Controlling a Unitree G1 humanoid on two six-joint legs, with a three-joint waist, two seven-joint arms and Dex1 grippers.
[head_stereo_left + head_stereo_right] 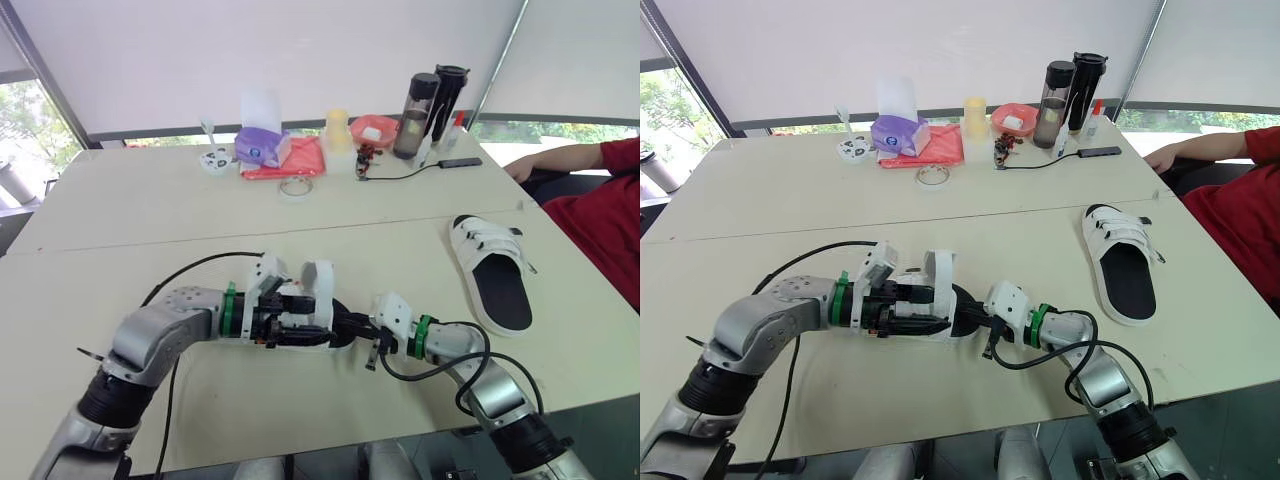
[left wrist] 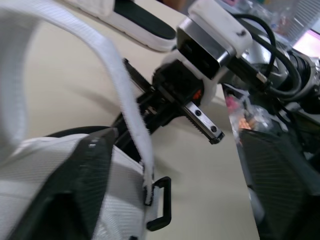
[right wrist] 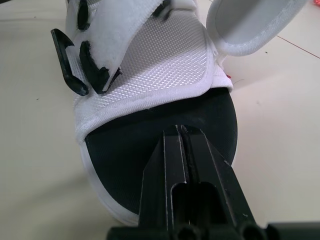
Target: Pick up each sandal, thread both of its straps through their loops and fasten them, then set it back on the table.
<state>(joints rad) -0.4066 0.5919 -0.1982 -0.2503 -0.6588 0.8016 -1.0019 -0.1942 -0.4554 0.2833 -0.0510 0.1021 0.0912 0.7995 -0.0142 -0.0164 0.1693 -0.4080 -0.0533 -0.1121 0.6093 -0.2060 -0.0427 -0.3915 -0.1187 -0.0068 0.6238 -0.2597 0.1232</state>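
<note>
My biggest worry is the white mesh sandal with the black footbed [image 3: 150, 70] skating across the pale worktop [image 1: 150, 210]. The left pincer [image 1: 318, 325] has its fingers apart, with one lying against the mesh upper. I don't think anything is really clamped, so a tug on a strap could just shove the shoe along. The loose white strap [image 2: 120, 80] arches up free, and its end isn't through the black plastic loop [image 2: 161, 210] at the sandal's side. It could easily flop the wrong way or miss that narrow loop. The right pincer [image 3: 182, 131] has its fingers pressed together with nothing between them. It would have to open before taking the strap, and a clumsy reach might snag the mesh instead.

The sandal lies on the worktop between the two pincers. The left pincer is at its strapped end. The right one's tip is just over the bare footbed, pointing toward the straps, but I can't tell if it's touching. The second white sandal [image 1: 492, 268] lies well apart to the right.
</note>
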